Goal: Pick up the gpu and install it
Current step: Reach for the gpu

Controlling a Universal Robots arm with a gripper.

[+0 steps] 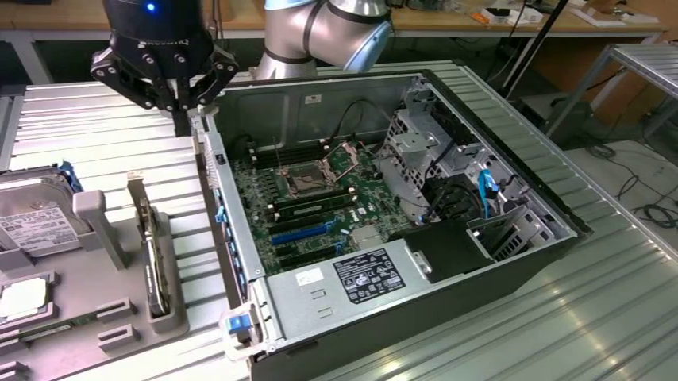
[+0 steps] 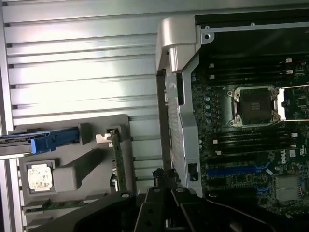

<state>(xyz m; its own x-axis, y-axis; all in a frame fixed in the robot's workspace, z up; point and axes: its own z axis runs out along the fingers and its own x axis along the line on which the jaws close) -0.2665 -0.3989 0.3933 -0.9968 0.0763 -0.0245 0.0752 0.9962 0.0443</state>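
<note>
Your gripper (image 1: 182, 117) hangs at the upper part of the exterior view's left, right over the near wall of the open computer case (image 1: 350, 337), with its fingers closed together and nothing between them. In the wrist view the gripper (image 2: 161, 186) shows as dark linkage above that same silver case wall. The gpu (image 1: 157, 262) is not in hand. You will find it low on the exterior view's left, standing on its long edge in a slot of the grey holder (image 1: 98, 218), apart from the case and well apart from the gripper. From the wrist camera the gpu (image 2: 115, 159) reads as a thin green strip seen edge-on, with a small silver tab at one end, seated in the holder (image 2: 72, 166). Beside it in the holder you have a hard drive (image 1: 32, 222) with a white label at the far left edge of the exterior view, and a square processor chip (image 1: 21, 298) (image 2: 37, 176) below it. Inside the case, in the middle of the exterior view, the green motherboard (image 1: 317, 202) lies exposed with its bare processor socket (image 1: 302, 181) (image 2: 253, 106) and a blue expansion slot (image 1: 302, 234) (image 2: 231, 170) with no card in it. Holder and case both rest on the ribbed metal table (image 1: 551, 317).
</note>
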